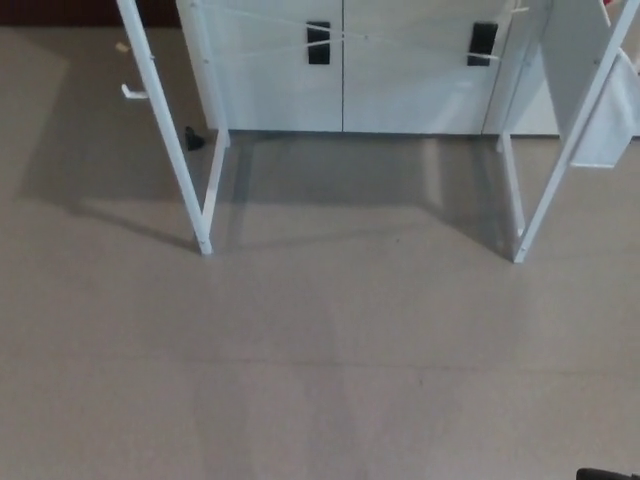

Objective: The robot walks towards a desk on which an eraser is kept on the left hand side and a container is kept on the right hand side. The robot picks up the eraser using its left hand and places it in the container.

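We face the desk's white legs [203, 190] across bare floor [320, 350]; eraser and both hands unseen, so their state is unknowable; presumably light, pinched by its sides.

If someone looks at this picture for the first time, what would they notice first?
Mostly bare grey floor, filling the lower two thirds. At the top stand the white desk legs, left and right, with a white cabinet behind them bearing two black handles. Neither the desk top nor either hand can be made out; only a small dark shape shows at the bottom right corner.
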Robot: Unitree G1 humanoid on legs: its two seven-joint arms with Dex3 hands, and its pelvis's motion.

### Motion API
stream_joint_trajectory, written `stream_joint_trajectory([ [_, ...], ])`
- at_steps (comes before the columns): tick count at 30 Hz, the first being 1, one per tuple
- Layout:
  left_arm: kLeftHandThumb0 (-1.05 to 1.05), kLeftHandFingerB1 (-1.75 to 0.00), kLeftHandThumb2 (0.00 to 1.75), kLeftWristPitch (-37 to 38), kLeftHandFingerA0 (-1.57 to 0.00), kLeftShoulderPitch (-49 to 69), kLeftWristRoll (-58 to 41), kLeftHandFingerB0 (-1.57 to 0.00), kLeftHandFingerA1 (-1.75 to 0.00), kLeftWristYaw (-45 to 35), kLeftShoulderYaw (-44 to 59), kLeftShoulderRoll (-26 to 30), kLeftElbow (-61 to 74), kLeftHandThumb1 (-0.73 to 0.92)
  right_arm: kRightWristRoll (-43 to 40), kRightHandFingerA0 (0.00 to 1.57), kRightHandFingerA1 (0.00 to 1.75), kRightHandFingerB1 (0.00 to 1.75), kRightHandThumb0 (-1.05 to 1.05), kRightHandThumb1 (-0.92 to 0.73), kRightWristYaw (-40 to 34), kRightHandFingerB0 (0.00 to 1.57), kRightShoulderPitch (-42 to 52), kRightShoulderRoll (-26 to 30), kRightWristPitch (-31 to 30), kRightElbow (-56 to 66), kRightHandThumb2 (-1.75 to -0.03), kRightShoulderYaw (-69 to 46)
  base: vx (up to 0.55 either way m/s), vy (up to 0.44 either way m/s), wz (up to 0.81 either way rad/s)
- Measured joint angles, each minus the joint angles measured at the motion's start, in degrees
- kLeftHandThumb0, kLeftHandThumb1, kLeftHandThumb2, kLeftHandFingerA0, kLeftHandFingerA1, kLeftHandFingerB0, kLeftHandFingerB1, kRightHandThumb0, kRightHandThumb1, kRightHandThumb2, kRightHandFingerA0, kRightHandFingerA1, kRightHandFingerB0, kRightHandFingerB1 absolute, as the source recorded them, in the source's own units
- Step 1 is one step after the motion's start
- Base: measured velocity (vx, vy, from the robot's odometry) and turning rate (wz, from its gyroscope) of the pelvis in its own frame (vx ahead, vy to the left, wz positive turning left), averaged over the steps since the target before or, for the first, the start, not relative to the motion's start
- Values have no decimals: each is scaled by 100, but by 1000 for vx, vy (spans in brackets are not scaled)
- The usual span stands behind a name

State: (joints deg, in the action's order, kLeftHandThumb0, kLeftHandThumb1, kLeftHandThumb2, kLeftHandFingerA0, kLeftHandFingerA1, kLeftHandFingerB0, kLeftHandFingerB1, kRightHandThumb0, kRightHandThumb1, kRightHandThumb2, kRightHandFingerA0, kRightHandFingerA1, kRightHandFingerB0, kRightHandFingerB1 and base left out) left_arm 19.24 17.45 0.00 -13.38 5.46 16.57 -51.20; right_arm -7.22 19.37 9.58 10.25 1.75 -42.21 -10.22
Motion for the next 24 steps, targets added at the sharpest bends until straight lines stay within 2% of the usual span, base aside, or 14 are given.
stream_joint_trajectory([
  [4, -41, -36, 58, 72, -59, -59, 37, -52, -42, 87, -10, 14, -120, 55, 33, 75, 58, 50, -36, -52, -13, 56, -57, -15, 71, -15, -55, 64, 228, 147, -1],
  [9, -39, -37, 58, 123, -60, -93, 70, -52, -43, 176, -7, 30, -225, 56, 60, 77, 57, 48, -36, -53, -19, 56, -101, -14, 136, -60, -55, 130, 147, -76, 8],
  [15, -42, -36, 58, 127, -61, -64, 97, -53, -44, 182, -5, 49, -215, 57, 127, 78, 56, 48, -34, -56, -43, 56, -114, -9, 199, -137, -56, 223, 144, -270, 14],
  [19, -42, -36, 58, 200, -62, -66, 110, -52, -44, 176, -25, -26, -166, 57, 168, 77, 56, 49, -36, -55, -69, 58, -151, 123, 233, -185, -56, 250, 219, 35, -7],
  [24, -41, -36, 58, 236, -62, -48, 122, -52, -44, 177, -28, -40, -167, 57, 228, 79, 57, 49, -35, -55, -79, 57, -163, 148, 269, -222, -56, 295, 133, -155, -8],
])
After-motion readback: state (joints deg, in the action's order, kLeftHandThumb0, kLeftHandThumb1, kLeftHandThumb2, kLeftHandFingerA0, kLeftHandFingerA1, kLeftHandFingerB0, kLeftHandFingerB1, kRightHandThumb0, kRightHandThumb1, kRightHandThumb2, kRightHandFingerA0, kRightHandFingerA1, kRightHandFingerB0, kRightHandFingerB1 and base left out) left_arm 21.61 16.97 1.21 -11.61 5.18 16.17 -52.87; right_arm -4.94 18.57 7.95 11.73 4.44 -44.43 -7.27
